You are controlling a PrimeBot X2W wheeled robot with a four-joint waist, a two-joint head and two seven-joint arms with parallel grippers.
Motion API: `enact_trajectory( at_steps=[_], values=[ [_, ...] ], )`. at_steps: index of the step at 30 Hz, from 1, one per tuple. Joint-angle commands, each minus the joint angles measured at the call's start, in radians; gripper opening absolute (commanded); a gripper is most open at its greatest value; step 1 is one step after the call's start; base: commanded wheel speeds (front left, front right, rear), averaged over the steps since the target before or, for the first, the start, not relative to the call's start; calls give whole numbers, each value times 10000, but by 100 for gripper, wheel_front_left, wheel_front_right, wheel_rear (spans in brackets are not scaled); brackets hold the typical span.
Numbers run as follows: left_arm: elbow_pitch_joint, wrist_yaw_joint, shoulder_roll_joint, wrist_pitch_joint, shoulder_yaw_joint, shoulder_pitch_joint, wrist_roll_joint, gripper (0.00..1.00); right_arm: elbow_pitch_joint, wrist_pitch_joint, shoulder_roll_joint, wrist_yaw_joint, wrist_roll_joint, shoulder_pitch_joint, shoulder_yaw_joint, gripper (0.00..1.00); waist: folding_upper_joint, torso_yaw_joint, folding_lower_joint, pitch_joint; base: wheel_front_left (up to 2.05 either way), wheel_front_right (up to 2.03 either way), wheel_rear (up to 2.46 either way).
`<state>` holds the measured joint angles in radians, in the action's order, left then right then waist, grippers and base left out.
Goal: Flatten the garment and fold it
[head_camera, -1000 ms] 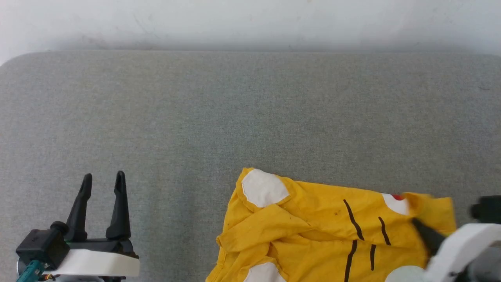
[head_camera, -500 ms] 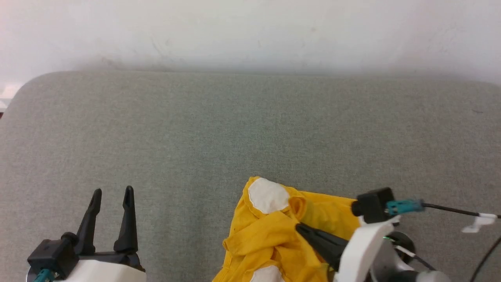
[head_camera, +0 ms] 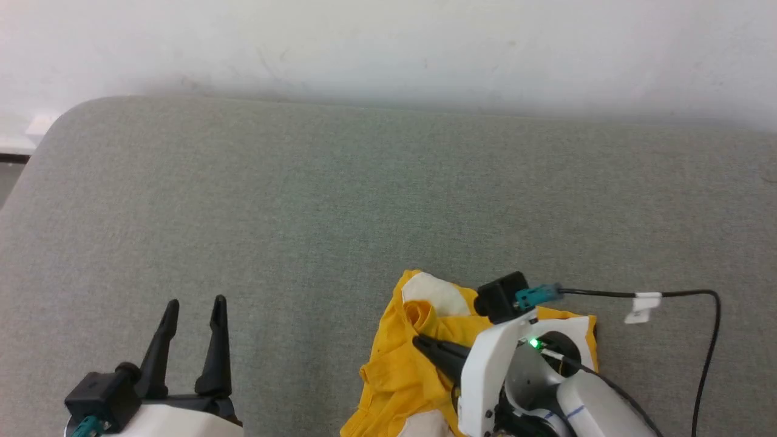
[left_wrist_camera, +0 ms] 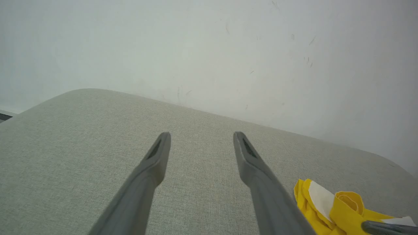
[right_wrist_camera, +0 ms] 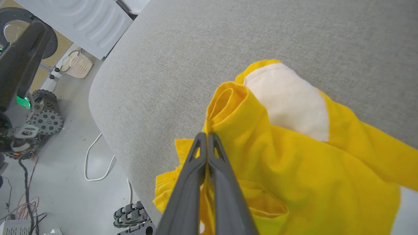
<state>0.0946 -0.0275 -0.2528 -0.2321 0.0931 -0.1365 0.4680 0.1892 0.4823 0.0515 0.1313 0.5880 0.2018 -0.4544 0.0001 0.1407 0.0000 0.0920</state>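
Yellow cloth is seen bunched up at the near edge of the grey mat [head_camera: 303, 200]: this is the garment [head_camera: 388, 376], with a white patch on top. A fold of it is pinched by the right gripper [head_camera: 419, 343], fingers pressed together. The left gripper [head_camera: 196, 300] is held over the mat's near left part, fingers spread wide.

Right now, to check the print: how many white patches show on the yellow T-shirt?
2 clearly on the yellow T-shirt: one at its far corner, one at the near edge. A white area beside the right gripper may be a third; folds may hide more.
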Motion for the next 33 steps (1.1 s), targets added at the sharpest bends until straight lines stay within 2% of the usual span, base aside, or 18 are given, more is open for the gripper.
enact_trajectory(
  at_steps=[1,4,5,6,7,8,9,12,15,17,20,22,25,29,33],
  values=[
    [-48,41,61,-2,20,174,50,100,175,-60,-12,-6,38,164,-73,0,-1,113,0,91,0,0,0],
    [-180,99,114,-19,110,324,73,100,1196,-116,-12,-6,2,575,-524,0,-1,232,0,181,0,0,0],
    [-223,117,127,-26,135,373,78,100,1504,-144,-12,-6,-38,698,-633,6,-1,265,0,205,0,0,0],
    [-264,133,136,-33,156,421,80,100,1775,-166,-12,-6,-158,831,-756,19,-1,292,0,228,0,0,0],
    [-302,145,143,-40,173,462,80,100,1989,-181,-12,-6,-183,921,-850,38,-1,310,0,241,0,0,0],
    [-339,156,148,-46,188,498,82,100,2112,-206,-12,-6,-101,983,-941,95,-1,325,0,250,0,0,0],
    [-373,164,150,-51,198,532,85,100,2150,-277,-12,-6,18,1040,-1017,100,-1,332,0,255,0,0,0],
    [-418,170,136,-57,196,605,109,100,2005,-573,-12,-6,71,1204,-1074,100,-1,308,0,256,0,0,0],
    [-364,147,111,-77,137,619,130,100,1470,-948,-12,-6,-160,1116,-514,100,-1,234,0,280,0,0,0],
    [-275,115,99,-100,73,601,134,100,927,-1188,-12,-6,-691,879,300,100,-1,153,0,349,0,0,0],
    [-99,79,100,-136,-7,585,129,100,-194,-1302,-12,-6,-1943,153,2073,100,-1,60,0,489,0,0,0],
    [23,62,96,-160,-85,566,142,100,-1142,-1106,-12,-6,-2711,-530,3160,100,-1,-5,0,605,0,0,0],
    [178,38,85,-190,-205,522,157,100,-2595,-512,-12,-6,-3065,-1760,4199,100,-1,-138,0,812,0,0,0],
    [270,54,37,-211,-323,523,193,100,-3815,136,-12,-6,-2807,-3219,4725,100,-1,-319,0,1082,0,0,0],
    [288,122,-28,-222,-365,638,228,100,-4061,345,-12,-6,-2541,-4037,4826,100,-1,-378,0,1304,0,0,0]
  ],
)
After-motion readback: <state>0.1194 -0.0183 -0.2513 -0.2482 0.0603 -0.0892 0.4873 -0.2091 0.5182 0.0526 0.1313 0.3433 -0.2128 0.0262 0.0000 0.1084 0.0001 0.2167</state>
